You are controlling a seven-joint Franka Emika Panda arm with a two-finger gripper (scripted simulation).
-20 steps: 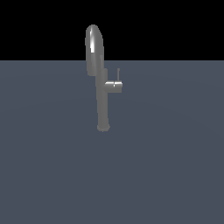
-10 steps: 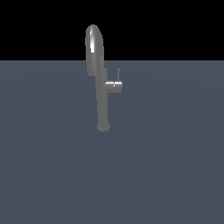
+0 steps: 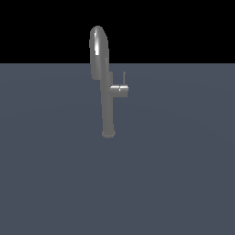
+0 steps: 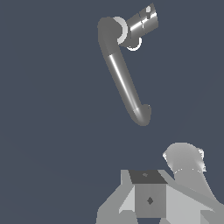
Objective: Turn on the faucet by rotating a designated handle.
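Grey gripper parts show at bottom of wrist view; fingers spread or pressed together, cannot tell. Gripper well apart from faucet, touching nothing. Faucet stands upright on dark blue-grey worktop, arched spout at top. Stub juts toward exterior view's right; handle, thin rod, points up from stub's end. Wrist view sees faucet from above, handle barely visible.

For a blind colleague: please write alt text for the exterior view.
A tall grey faucet with an arched spout stands alone on a flat dark blue-grey surface. A thin handle points up from a short side stub on the exterior view's right. No robot arm shows.
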